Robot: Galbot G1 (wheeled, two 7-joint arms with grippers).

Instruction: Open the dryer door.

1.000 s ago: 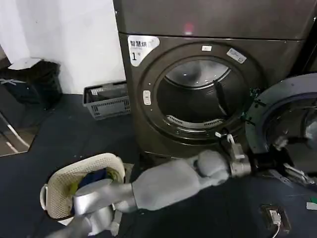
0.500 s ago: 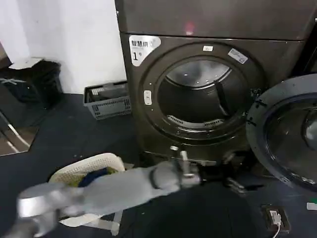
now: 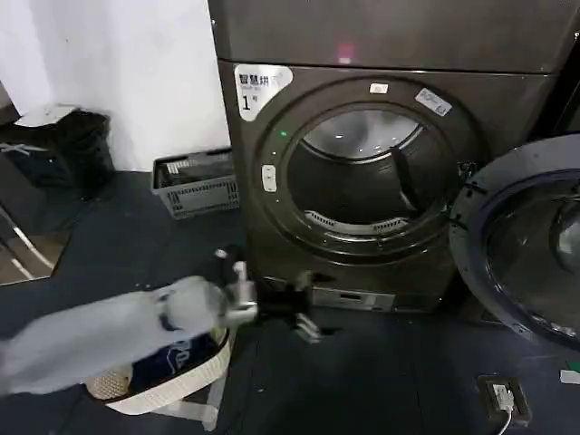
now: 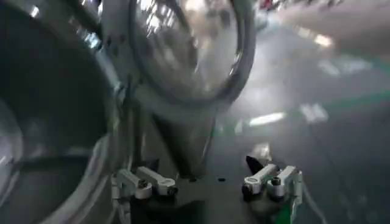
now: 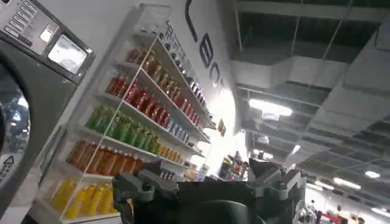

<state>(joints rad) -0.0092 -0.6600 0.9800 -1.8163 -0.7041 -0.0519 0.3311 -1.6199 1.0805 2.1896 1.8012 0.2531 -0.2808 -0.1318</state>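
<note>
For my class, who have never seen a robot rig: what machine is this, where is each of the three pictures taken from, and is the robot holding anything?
This is a two-armed robot standing in front of a large dryer. The head view comes from a camera on its head, looking forward and down. There the dryer door is swung open to the right, so you see into the drum.

The grey arm low on the left is the robot's left arm. Its left gripper hangs near the floor in front of the dryer, open and holding nothing. The left wrist view is taken from that arm; you see the same gripper with its fingers apart, and the door's glass above it.

The right wrist view comes from the other arm and looks up at shelves of bottles.

On the floor lie a laundry basket and a grey crate.
</note>
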